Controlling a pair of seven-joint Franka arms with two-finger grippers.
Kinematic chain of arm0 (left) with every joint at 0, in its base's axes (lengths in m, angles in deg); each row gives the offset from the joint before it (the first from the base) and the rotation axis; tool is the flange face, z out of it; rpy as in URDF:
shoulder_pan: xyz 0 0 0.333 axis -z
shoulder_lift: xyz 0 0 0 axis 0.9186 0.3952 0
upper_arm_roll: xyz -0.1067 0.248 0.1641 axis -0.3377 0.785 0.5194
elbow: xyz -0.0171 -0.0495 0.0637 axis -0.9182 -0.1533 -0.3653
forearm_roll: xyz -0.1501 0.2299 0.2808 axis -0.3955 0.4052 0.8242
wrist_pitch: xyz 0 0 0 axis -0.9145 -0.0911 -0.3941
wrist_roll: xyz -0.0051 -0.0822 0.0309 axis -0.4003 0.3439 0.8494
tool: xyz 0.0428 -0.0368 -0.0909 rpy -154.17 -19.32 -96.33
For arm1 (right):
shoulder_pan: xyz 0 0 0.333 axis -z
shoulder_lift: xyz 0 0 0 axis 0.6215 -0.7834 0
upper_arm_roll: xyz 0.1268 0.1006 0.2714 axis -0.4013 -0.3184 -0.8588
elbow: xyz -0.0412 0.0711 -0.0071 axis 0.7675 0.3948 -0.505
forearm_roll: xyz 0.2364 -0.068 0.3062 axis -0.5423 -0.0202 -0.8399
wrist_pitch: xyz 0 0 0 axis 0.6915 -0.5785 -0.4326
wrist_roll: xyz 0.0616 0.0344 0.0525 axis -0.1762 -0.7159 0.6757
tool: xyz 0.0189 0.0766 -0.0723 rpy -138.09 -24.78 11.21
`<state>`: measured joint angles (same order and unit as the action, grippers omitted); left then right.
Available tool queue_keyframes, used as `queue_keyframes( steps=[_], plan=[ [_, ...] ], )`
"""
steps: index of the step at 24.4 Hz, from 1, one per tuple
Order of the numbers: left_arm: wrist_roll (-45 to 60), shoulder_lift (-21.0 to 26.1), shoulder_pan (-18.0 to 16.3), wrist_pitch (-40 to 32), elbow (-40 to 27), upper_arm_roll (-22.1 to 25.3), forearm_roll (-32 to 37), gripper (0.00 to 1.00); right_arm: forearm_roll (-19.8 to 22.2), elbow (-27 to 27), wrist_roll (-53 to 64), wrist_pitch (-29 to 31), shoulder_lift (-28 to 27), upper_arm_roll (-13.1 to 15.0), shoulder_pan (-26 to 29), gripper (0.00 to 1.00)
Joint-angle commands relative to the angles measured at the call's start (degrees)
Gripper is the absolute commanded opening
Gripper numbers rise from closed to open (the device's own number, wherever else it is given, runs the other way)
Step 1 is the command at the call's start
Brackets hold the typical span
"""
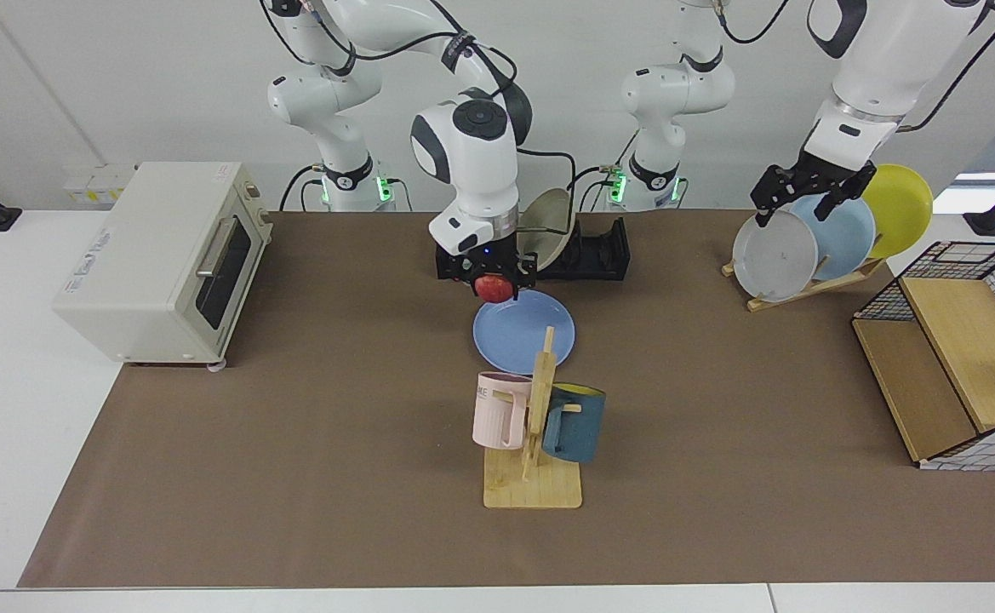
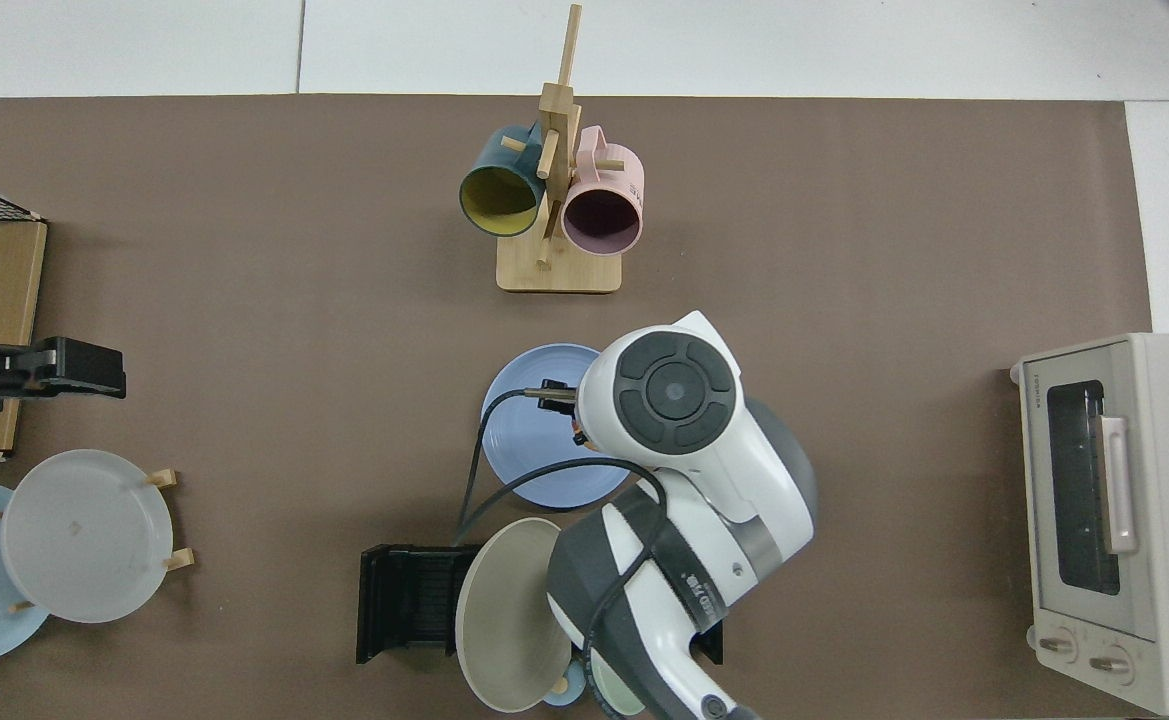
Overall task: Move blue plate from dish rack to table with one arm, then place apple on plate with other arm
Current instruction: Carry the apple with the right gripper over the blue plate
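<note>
Top view: arm hides apple [image 1: 494,288] | right end effector [image 1: 494,281] clamps apple | left end effector [image 1: 808,194] gapes

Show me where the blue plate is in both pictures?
Facing view: the blue plate lies flat on the brown mat in the middle, under the right gripper holding the apple.
Top view: the blue plate sits at the centre, partly hidden by the arm above it.
Shared landmark: the wooden mug stand beside the plate.
</note>
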<state>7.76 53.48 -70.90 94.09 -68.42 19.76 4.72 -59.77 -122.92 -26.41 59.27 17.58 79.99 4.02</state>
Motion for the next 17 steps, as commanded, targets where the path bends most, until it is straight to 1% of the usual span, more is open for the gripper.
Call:
queue_keyframes(
  steps=[1,4,9,11,15,16,17],
  plan=[
    [-0.32,-0.22,-0.30,-0.46,0.74,-0.08,0.10,1.00,0.28,-0.34,-5.40,6.18,-5.56,0.44,-4.25,0.00],
    [-0.32,-0.22,-0.39,-0.46,0.74,-0.08,0.10,1.00,0.28,-1.12,-6.03,8.56,-6.98,0.44,-4.61,0.00],
    [-0.32,-0.31,-0.30,-0.46,0.74,-0.08,0.10,1.00,0.37,-4.55,-6.03,12.95,-7.51,0.44,-5.14,0.00],
    [-0.32,-0.31,-0.39,-0.46,0.74,-0.08,0.10,1.00,0.37,-5.17,-6.11,13.83,-8.38,0.44,-6.01,0.00],
    [-0.32,-0.31,-0.30,-0.46,0.74,-0.17,0.10,1.00,0.37,-5.70,-5.76,14.37,-9.18,0.44,-6.02,0.00],
    [-0.32,-0.48,-0.30,-0.46,0.74,-0.17,0.10,1.00,0.37,-5.78,-4.98,13.93,-9.18,0.44,-5.76,0.20],
    [-0.32,-0.48,-0.30,-0.46,0.74,-0.17,0.10,1.00,0.37,-5.87,-3.93,13.75,-9.18,0.44,-5.41,0.70]
  ],
)
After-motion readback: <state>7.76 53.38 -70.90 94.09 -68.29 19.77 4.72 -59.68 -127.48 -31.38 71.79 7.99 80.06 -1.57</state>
